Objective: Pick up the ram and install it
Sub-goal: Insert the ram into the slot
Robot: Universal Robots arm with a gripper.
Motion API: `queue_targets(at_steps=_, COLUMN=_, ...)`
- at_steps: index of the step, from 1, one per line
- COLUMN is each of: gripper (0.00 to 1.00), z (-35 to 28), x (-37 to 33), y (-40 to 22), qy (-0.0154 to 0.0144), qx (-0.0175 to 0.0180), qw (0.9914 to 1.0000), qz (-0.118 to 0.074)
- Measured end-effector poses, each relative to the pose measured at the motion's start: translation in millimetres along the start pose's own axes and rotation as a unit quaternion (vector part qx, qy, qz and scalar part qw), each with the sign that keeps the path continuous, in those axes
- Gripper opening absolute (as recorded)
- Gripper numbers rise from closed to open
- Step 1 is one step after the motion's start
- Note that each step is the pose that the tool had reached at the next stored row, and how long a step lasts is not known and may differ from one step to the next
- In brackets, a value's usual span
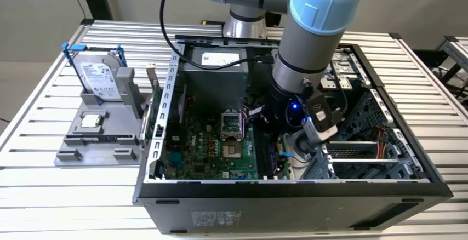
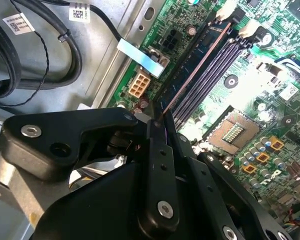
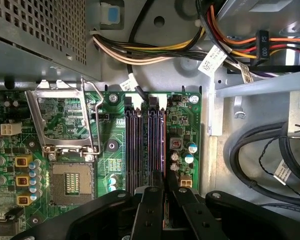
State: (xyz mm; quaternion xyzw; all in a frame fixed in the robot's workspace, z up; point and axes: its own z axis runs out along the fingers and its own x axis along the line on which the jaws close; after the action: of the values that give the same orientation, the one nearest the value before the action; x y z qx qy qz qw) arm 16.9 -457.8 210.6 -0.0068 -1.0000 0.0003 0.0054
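Note:
The ram (image 2: 195, 70) shows edge-on as a thin dark stick with a copper line. It runs from my gripper (image 2: 157, 121) along the outermost of the dark memory slots (image 2: 215, 65) on the green motherboard (image 2: 285, 55). The black fingers (image 2: 160, 150) are shut on its near end. In the first wrist view the gripper (image 3: 165, 192) sits over the slots (image 3: 145, 145), with the stick's edge lined up on the slot nearest the board's edge. In the exterior view the gripper (image 1: 281, 147) reaches down inside the open computer case (image 1: 292, 188), just right of the motherboard's middle.
An open CPU socket (image 3: 70, 182) lies beside the slots. Cable bundles (image 3: 155, 50) and black cables (image 2: 35, 65) run close by. The power supply (image 1: 212, 59) sits at the case's back. Outside, on the exterior view's left, a grey fixture (image 1: 95, 141) holds a hard drive (image 1: 98, 75) and CPU chip (image 1: 91, 121).

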Motion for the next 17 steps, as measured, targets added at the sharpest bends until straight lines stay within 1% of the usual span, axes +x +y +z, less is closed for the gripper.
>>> queue_targets(at_steps=7, gripper=0.00, z=0.2, x=0.0, y=0.1, qy=0.0004, qx=-0.0004, qw=1.00000, qz=0.000)
queue_targets(at_steps=8, gripper=1.00, z=0.3, x=0.0, y=0.1, qy=0.0004, qx=-0.0004, qw=1.00000, qz=0.000)
queue_targets(at_steps=11, gripper=1.00, z=0.1, x=0.0, y=0.1, qy=0.0005, qx=-0.0004, qw=1.00000, qz=0.000)
queue_targets(at_steps=12, gripper=1.00, z=-2.1, x=0.0, y=0.1, qy=0.0006, qx=-0.0007, qw=1.00000, qz=0.000)
queue_targets(at_steps=17, gripper=1.00, z=-24.4, x=0.3, y=0.0, qy=0.0006, qx=-0.0009, qw=1.00000, qz=0.000)
